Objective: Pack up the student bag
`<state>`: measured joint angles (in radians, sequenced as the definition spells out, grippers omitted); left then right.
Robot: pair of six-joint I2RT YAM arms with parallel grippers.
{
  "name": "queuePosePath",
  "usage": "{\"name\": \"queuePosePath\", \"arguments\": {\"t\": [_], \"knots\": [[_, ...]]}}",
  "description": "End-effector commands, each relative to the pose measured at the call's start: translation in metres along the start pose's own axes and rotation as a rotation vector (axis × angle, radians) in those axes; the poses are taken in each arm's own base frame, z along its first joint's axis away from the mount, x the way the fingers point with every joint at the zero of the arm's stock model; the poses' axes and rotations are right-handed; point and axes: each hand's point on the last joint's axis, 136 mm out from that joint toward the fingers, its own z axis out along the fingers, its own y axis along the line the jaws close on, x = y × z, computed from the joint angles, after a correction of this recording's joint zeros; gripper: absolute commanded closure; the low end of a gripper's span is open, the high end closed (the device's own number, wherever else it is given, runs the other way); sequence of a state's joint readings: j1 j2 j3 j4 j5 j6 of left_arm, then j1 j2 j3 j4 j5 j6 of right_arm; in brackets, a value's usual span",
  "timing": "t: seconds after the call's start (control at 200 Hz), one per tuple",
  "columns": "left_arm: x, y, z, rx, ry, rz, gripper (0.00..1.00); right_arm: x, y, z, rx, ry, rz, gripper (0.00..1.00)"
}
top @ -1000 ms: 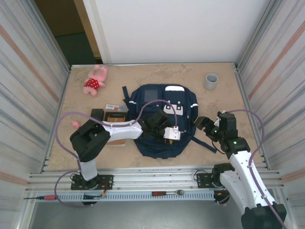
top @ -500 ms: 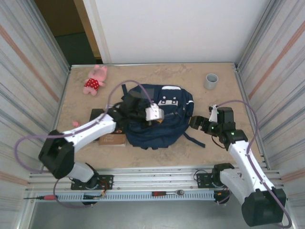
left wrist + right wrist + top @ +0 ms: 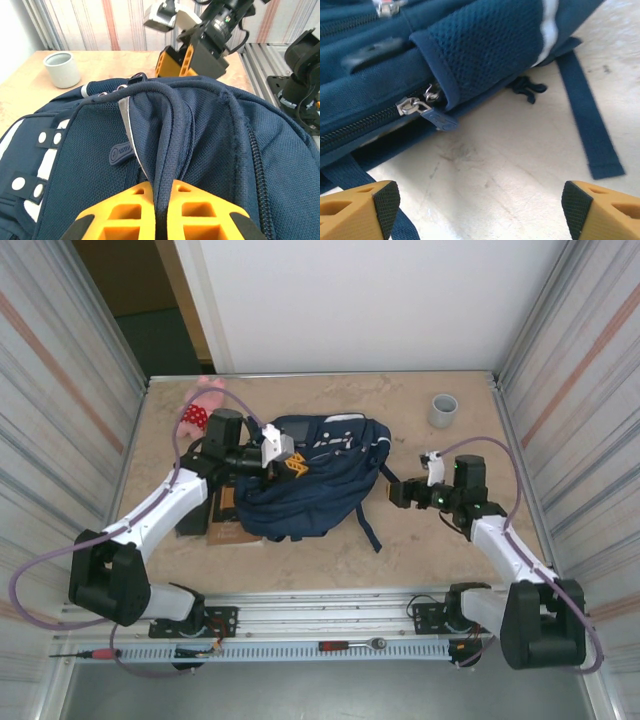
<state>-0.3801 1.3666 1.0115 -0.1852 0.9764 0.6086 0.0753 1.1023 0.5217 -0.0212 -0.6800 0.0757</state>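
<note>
- The student bag (image 3: pixel 320 490) lies in the middle of the table (image 3: pixel 440 550), slumped and bunched toward the left; it is soft fabric with no stiffness and probably light while it sags this flat, so it should fold and drag rather than move as one piece
- The left gripper (image 3: pixel 161 200) is clamped shut on a fold of the bag's fabric edge
- The right gripper (image 3: pixel 398 492) stands open and empty just right of the bag, with the zip pull (image 3: pixel 412 106) ahead of its fingers; the pull is small, flat and easy to slip off
- A loose strap (image 3: pixel 368 525) trails toward the near edge and could snag
- Open room lies right and near; a cup (image 3: pixel 443 410) stands far right, a plush toy (image 3: pixel 196 412) far left, and flat dark items (image 3: pixel 222 518) lie at the bag's left side
</note>
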Motion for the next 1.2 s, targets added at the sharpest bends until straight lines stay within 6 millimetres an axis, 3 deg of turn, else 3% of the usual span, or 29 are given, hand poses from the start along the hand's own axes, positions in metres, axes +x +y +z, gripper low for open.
{"name": "queuePosePath", "arguments": {"t": [0.0,0.246,0.421,0.496,0.691,0.867,1.027,1.193], "knots": [[-0.044,-0.012,-0.015,0.052,-0.11,0.093,1.0,-0.013,0.02,0.011,-0.065,-0.007,-0.264,0.2],[-0.042,-0.011,-0.015,0.05,-0.119,0.093,1.0,-0.026,0.023,0.03,-0.104,-0.033,-0.379,0.28],[-0.042,-0.011,-0.016,0.062,-0.133,0.083,1.0,-0.033,0.025,0.037,-0.13,-0.054,-0.393,0.39],[-0.04,-0.009,-0.015,0.05,-0.134,0.087,1.0,-0.032,0.029,0.038,-0.155,-0.047,-0.391,0.47],[-0.027,0.008,-0.013,-0.054,-0.085,0.063,1.0,-0.029,0.03,0.032,-0.162,-0.028,-0.385,0.86],[-0.016,0.029,-0.013,-0.175,-0.016,0.042,1.0,-0.028,0.035,0.024,-0.177,-0.019,-0.37,1.0],[-0.01,0.037,-0.006,-0.255,0.049,0.06,1.0,-0.025,0.045,0.017,-0.208,0.011,-0.348,1.0],[-0.001,0.051,0.007,-0.38,0.129,0.051,1.0,-0.022,0.069,0.008,-0.264,0.058,-0.326,1.0]]}}
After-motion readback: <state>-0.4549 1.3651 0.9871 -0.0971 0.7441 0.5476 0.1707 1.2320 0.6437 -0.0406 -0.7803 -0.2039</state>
